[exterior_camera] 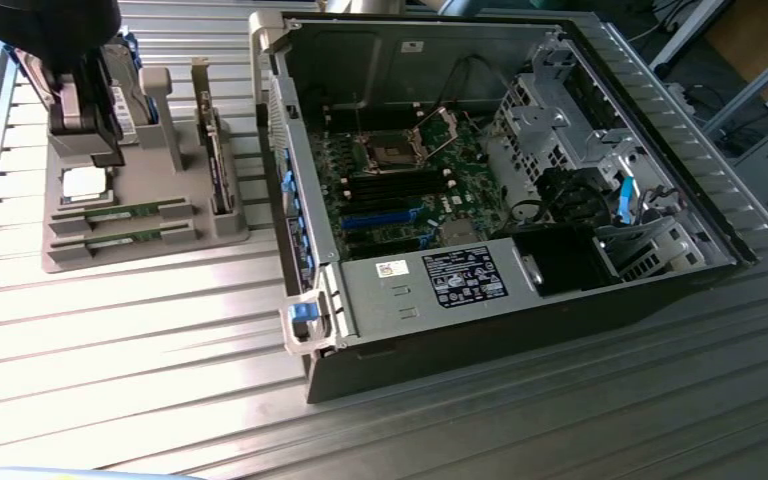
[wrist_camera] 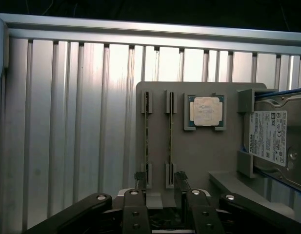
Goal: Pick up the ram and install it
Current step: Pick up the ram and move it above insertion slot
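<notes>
- Two thin green boards stand on edge, parallel, in the slotted holders of a grey tray: the first ram stick and the second ram stick.
- Both sticks begin just beyond the tips of the gripper and run straight away from it.
- The gripper's jaws are partly open and hold nothing; its black fingertips are bare.
- The first ram stick lines up just inside one fingertip and the second just inside the other, so both fall within the width of the gap.
- The gripper hangs some way over the tray.
- Ahead of the gripper, past the second ram stick on the side away from the first, a processor lies flat in a square pocket of the tray.
- Farther out on that same side, a hard drive sits between grey blocks with its white label showing.
- In the exterior view the dark arm hangs over the tray.
- An open computer case lies on its side on the slatted aluminium bench, well apart from the gripper.
- Inside the case, the green motherboard faces up, with a row of black memory slots on it.
</notes>
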Controlling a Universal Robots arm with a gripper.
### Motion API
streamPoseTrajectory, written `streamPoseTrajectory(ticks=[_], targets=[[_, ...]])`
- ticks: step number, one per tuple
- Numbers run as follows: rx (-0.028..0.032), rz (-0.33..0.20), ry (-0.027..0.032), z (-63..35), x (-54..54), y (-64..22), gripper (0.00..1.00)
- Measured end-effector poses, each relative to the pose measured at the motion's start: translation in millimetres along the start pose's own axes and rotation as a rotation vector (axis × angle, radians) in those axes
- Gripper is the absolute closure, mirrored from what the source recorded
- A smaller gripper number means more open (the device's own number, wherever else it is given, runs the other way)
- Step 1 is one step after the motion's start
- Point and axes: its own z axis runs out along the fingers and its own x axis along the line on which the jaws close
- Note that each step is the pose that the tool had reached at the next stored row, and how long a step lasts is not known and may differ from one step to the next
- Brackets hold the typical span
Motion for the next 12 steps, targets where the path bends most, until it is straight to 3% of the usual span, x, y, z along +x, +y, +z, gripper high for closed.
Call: streamPoseTrajectory(ticks=[12], targets=[[0.0000,0.000,0.0000,4.1,0.1,-0.1,0.64]])
